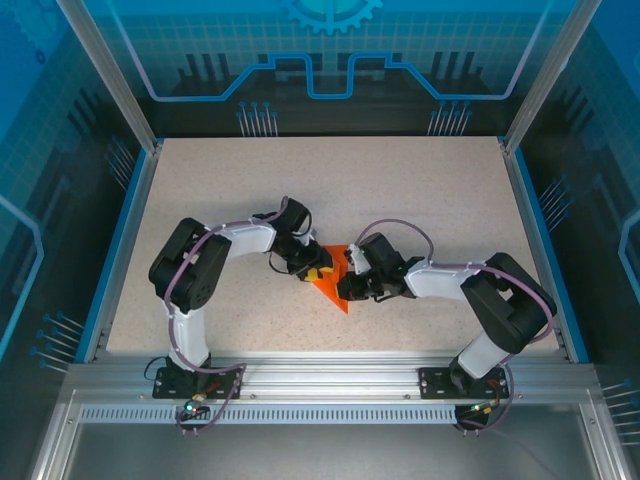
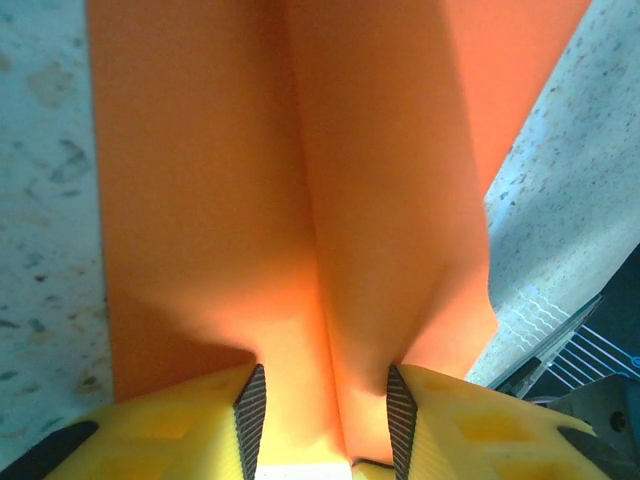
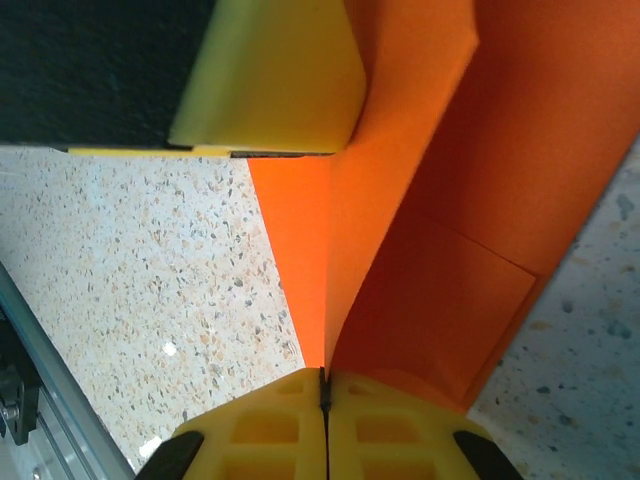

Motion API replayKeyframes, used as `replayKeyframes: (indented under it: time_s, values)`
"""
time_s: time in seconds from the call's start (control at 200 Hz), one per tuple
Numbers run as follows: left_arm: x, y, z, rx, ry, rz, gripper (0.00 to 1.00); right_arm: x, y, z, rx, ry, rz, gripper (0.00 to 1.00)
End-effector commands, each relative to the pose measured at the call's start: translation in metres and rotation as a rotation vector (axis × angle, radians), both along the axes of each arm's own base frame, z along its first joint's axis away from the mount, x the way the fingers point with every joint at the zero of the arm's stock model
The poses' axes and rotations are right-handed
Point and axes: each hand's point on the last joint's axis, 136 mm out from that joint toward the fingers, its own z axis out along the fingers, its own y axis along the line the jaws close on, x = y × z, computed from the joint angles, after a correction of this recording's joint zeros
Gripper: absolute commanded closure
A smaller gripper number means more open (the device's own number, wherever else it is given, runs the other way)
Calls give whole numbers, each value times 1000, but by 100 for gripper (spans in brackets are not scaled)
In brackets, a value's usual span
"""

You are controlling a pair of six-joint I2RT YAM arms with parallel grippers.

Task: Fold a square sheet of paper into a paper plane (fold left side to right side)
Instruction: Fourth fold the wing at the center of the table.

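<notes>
While the right fingers (image 3: 335, 425) pinch the square sheet of paper (image 1: 333, 288) mid-surface (image 1: 400, 200) and the left fingers (image 2: 250, 410) straddle its raised fold, slightly apart, a sideways pull could skew the crease

Robotics lab cell: aluminium extrusion frame (image 1: 330, 372), blue printed enclosure panels (image 1: 200, 50), speckled work table (image 1: 400, 180).

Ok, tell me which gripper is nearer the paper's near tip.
Right. The right gripper is shut on the paper just above its near tip. The left gripper straddles a raised fold at the paper's left side, farther from that tip.
</notes>
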Motion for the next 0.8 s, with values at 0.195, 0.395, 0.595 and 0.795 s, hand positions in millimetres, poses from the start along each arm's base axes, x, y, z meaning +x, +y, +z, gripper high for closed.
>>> replayKeyframes:
  time_s: [0.195,0.395,0.595,0.795]
  values:
    - [-4,5,-15,68,59,18,60,1,-1,-3,21,27,-1,90]
    - [-6,8,-19,88,69,18,60,5,-1,3,31,12,-5,85]
    - [-7,9,-19,94,73,18,60,9,0,14,50,-8,-3,77]
    - [-7,9,-19,94,73,17,60,15,-7,27,47,-39,-7,69]
